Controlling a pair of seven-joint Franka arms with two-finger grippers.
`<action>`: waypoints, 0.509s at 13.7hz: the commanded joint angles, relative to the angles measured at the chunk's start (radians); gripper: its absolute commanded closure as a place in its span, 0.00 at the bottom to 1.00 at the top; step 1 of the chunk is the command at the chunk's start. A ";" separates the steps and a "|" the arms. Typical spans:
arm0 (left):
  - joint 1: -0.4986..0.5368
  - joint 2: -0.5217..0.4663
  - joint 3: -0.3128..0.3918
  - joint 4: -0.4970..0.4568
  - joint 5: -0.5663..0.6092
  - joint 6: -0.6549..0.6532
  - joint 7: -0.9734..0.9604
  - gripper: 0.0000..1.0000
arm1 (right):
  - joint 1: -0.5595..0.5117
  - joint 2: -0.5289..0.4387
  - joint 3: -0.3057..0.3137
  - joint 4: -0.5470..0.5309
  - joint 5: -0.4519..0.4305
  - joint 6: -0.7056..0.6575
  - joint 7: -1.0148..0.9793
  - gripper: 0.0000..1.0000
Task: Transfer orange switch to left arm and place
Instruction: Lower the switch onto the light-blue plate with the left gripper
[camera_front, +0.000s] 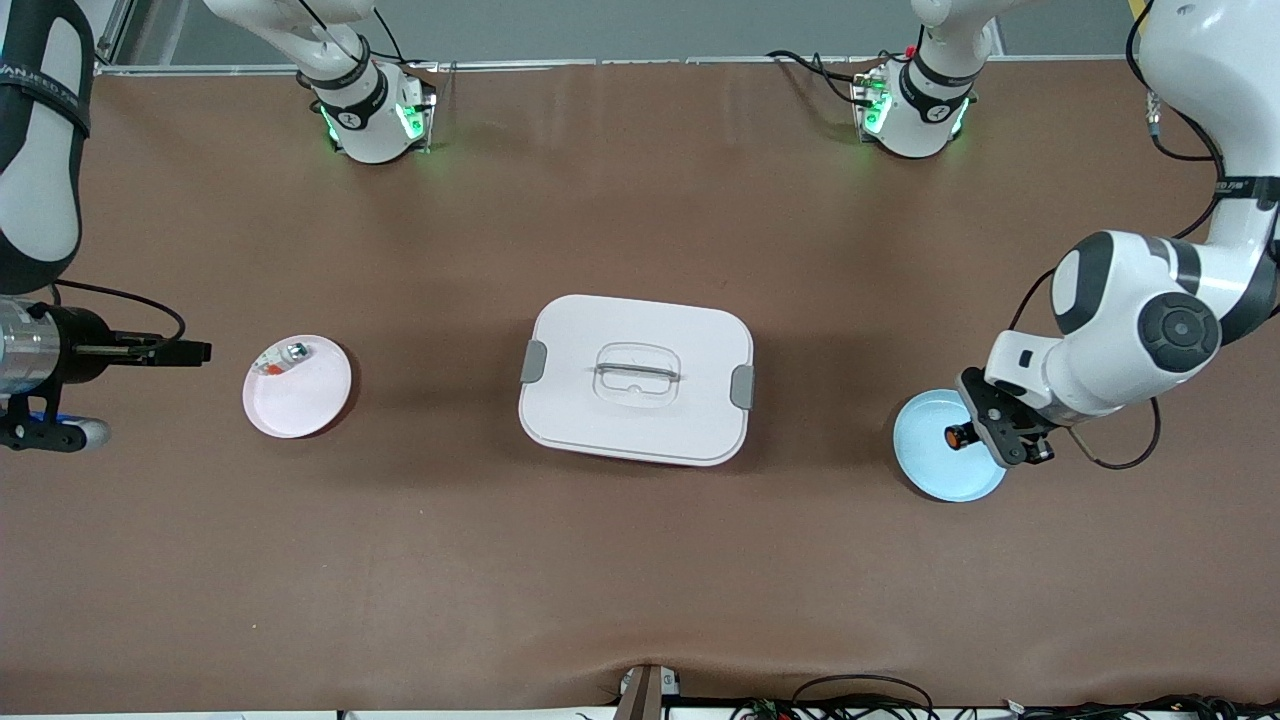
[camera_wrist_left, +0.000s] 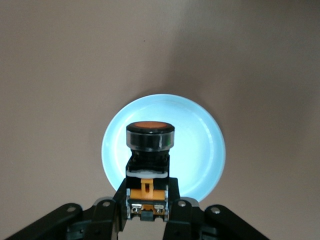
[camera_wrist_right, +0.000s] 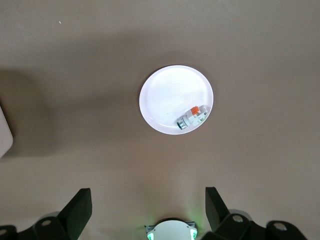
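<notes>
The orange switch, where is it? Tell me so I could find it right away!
Start at the big white box in the middle of the table, then look toward the left arm's end, where a light blue plate lies. Over it the left gripper is shut on the orange switch. It has a black body and round orange cap; the part on the white plate is silver-teal.

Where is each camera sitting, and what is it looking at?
Front view: high across the table, facing both arms' bases, the box mid-table.
Left wrist view: on the left arm, looking down past the left gripper holding the orange switch over the blue plate.
Right wrist view: looks down past the open right gripper at the pink plate.
Front and left wrist views share the switch.
</notes>
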 joint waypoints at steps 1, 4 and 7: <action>0.053 0.042 -0.011 -0.049 0.035 0.126 0.128 1.00 | -0.028 -0.008 0.019 -0.005 -0.022 0.007 -0.043 0.00; 0.076 0.103 -0.011 -0.076 0.036 0.251 0.250 1.00 | -0.033 -0.011 0.019 -0.002 -0.024 0.016 -0.037 0.00; 0.091 0.154 -0.011 -0.079 0.042 0.309 0.337 1.00 | -0.028 -0.014 0.018 0.005 -0.025 0.041 -0.043 0.00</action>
